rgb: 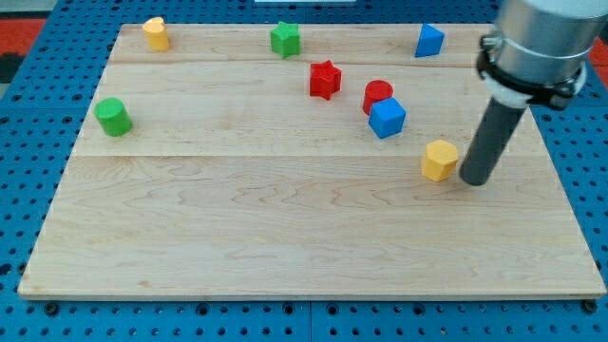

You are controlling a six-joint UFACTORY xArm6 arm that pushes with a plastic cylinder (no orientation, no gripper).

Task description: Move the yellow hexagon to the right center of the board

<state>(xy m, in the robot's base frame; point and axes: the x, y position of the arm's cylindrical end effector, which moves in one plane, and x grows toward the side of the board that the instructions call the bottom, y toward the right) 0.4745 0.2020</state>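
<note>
The yellow hexagon (440,160) lies on the wooden board (285,228), right of centre. My tip (475,180) stands just to the hexagon's right, a small gap apart or barely touching; I cannot tell which. The dark rod rises from it to the grey arm body at the view's top right.
A blue cube (387,117) and a red cylinder (377,94) touch each other up and left of the hexagon. A red star (325,79), a green star (285,39), a blue block (429,41), a yellow block (156,33) and a green cylinder (113,116) lie farther off.
</note>
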